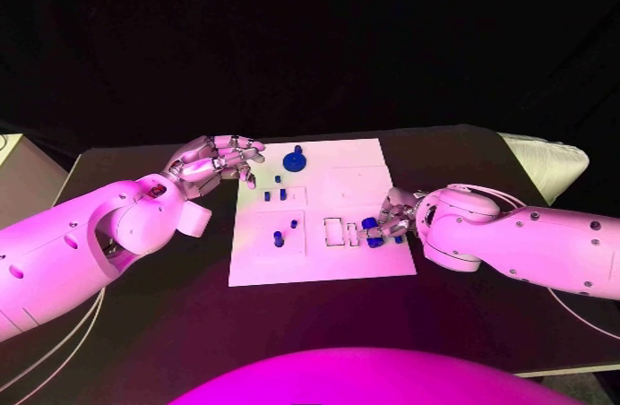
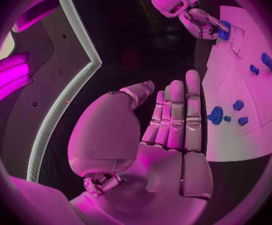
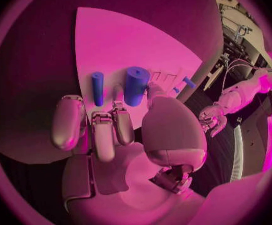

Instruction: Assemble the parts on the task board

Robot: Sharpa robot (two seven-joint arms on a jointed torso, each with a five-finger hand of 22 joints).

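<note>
Blue parts lie scattered on the white task board (image 1: 323, 262). The right hand (image 1: 391, 215) hovers at the board's right edge, its fingertips (image 3: 119, 92) touching a thick blue cylinder (image 3: 136, 85), with a thinner blue peg (image 3: 98, 87) lying just beside it. The left hand (image 1: 213, 161) hovers off the board's far left corner, holding nothing, fingers partly bent and close together; a round blue knob (image 1: 296, 161) stands near it.
</note>
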